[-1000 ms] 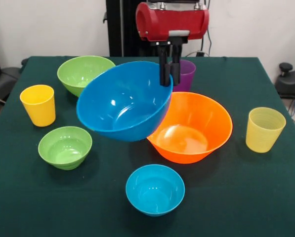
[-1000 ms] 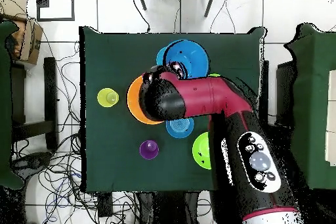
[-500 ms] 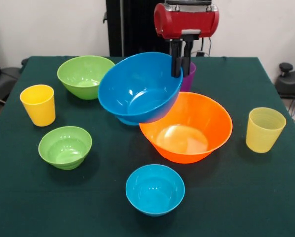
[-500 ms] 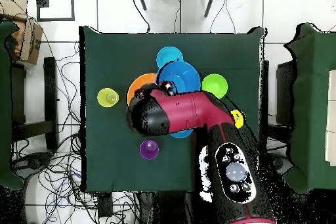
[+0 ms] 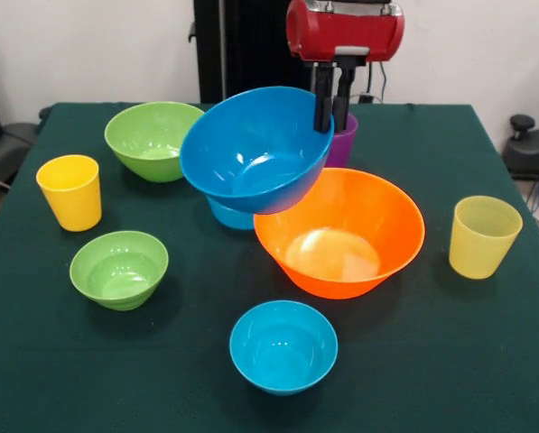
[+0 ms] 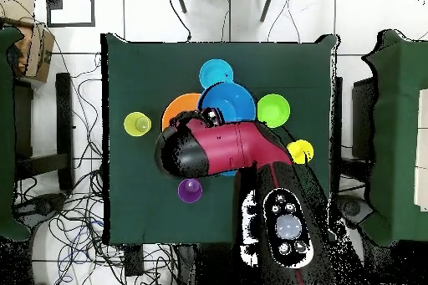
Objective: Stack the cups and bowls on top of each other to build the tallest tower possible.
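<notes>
My gripper (image 5: pixel 332 115) is shut on the right rim of the large blue bowl (image 5: pixel 251 153), which hangs tilted in the air over the left rim of the orange bowl (image 5: pixel 346 236). Directly behind the gripper stands the purple cup (image 5: pixel 348 142). A small blue bowl (image 5: pixel 226 215) peeks out from under the lifted one. Seen from overhead, the large blue bowl (image 6: pixel 227 100) lies beside the orange bowl (image 6: pixel 178 108), with the gripper (image 6: pixel 209 118) at its rim and the red arm (image 6: pixel 221 144) covering part of both.
A medium green bowl (image 5: pixel 152 137) sits at the back left. The yellow cup (image 5: pixel 70 191) and small green bowl (image 5: pixel 118 268) are on the left. Another small blue bowl (image 5: pixel 283 345) is at the front. The pale yellow cup (image 5: pixel 483 236) stands on the right.
The gripper has carried the large blue bowl to the right and upward in the front view, towards the back of the table. The small blue bowl beneath has come into sight.
</notes>
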Available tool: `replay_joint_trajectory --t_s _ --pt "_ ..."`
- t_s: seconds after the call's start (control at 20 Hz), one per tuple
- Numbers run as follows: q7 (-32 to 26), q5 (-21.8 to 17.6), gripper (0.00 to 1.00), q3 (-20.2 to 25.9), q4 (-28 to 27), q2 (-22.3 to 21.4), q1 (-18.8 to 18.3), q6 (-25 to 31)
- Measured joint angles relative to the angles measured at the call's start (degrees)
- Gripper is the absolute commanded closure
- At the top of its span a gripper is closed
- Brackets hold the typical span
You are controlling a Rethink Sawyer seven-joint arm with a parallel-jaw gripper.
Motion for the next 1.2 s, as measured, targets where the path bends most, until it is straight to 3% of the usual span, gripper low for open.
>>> replay_joint_trajectory --t_s 0.6,1.2 --pt "1.6 0.0 1.0 -4.7 0.0 0.5 4.3 0.0" --pt "8.6 1.1 1.0 -10.6 -0.9 1.2 12.5 0.0"
